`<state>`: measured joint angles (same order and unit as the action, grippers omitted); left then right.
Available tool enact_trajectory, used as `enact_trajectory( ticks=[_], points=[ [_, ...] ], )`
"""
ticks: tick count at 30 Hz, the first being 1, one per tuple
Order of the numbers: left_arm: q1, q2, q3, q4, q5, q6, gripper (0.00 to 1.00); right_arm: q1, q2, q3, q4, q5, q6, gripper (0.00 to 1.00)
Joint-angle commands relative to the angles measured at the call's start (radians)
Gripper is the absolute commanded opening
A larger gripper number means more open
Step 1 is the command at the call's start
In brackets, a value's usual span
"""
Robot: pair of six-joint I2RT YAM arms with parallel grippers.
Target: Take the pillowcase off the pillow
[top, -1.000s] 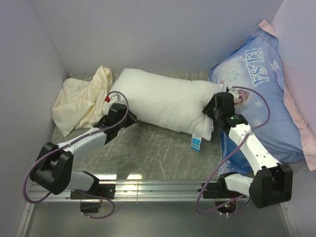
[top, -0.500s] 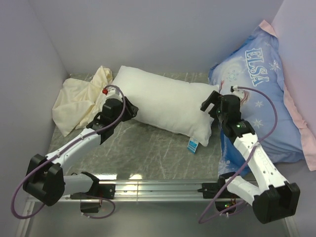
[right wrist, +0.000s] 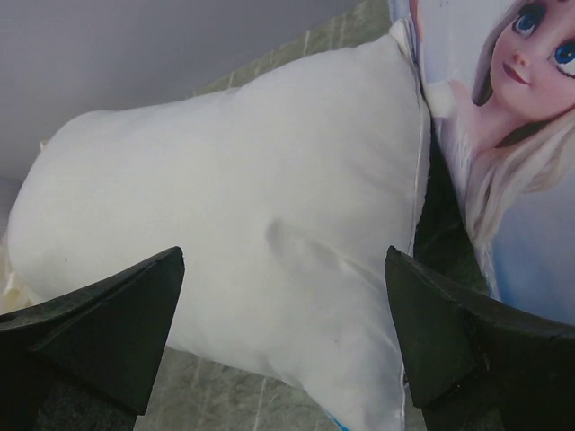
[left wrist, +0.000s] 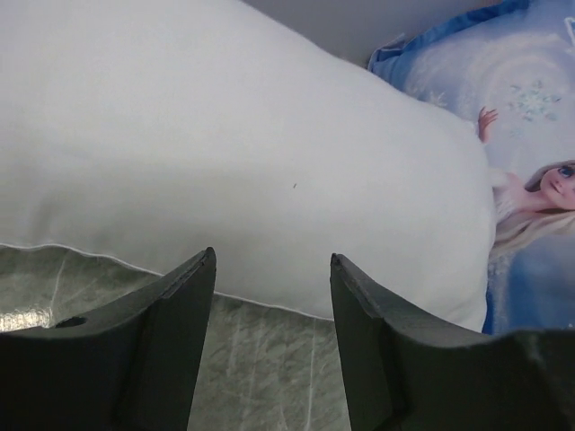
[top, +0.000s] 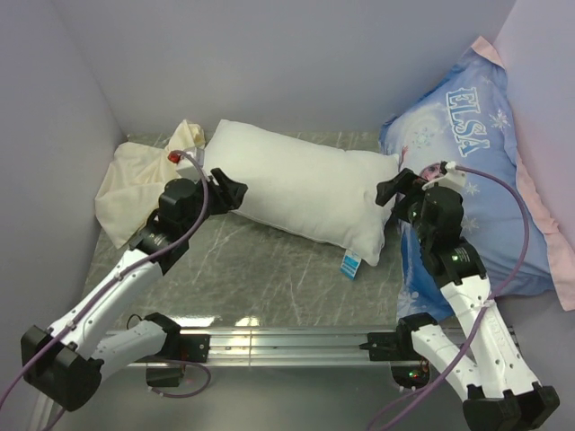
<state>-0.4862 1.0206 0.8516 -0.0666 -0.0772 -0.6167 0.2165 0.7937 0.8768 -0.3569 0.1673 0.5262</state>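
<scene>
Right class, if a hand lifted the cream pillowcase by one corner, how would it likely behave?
Probably floppy: the pillowcase lies crumpled in soft folds, so it should sag and drape. Likely light for its size, since the cloth looks thin.

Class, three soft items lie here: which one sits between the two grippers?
The plain white pillow, between the left gripper and right gripper. The cream pillowcase lies crumpled far left; the blue ELSA pillow leans at right.

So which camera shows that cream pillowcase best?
The top external view: nearly all of the pillowcase shows, crumpled in the far left corner beside the pillow. The left wrist view shows none of it; the right wrist view catches at most a cream sliver at its left edge.
</scene>
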Motion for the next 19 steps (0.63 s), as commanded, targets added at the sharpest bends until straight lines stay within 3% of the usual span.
enact_trajectory(
  ticks=[1, 19],
  points=[
    [-0.003, -0.051, 0.0, -0.01, -0.025, 0.029, 0.6, 0.006, -0.039, -0.004, -0.013, 0.0, -0.023, 1.0],
    [-0.002, -0.109, 0.009, -0.039, -0.019, 0.081, 0.58, 0.006, -0.073, -0.032, -0.011, -0.003, -0.028, 1.0]
  ],
)
